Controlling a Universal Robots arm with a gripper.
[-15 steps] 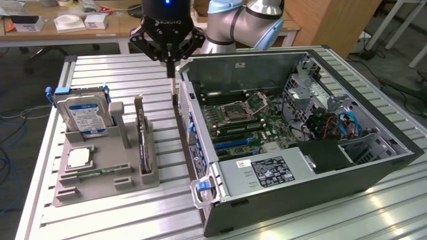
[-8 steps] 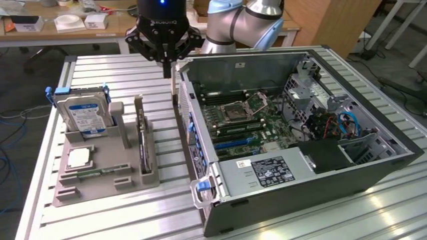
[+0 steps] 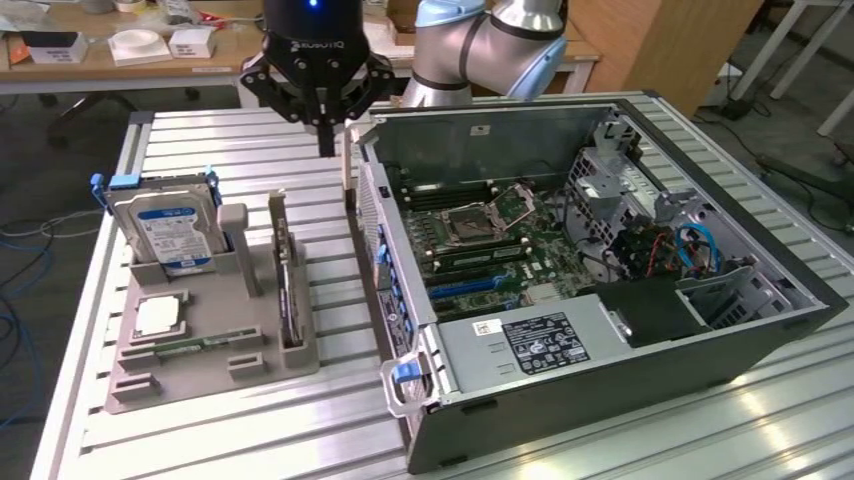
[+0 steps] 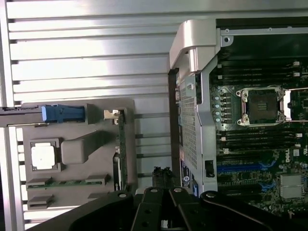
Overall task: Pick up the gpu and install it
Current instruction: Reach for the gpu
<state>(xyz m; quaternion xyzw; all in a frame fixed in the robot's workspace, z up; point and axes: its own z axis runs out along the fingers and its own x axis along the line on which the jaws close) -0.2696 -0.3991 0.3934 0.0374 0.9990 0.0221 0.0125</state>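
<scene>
Exterior view, gripper [image 3: 326, 146] pinched shut on nothing, hovering above table [image 3: 240, 435] between tray [image 3: 200, 368] and case [image 3: 561, 420], gpu [image 3: 284, 280] on edge in tray

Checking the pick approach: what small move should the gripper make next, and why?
Probably shift it over the gpu: the shut gripper hangs above the table between the case and the grey holder, where the gpu stands on edge, ungrasped.

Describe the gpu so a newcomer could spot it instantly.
On the exterior view's left, beside the open computer case, sits a grey tray. The gpu stands on edge in the tray's slot nearest the case: thin and dark, unlike the blue-labelled hard drive.
</scene>
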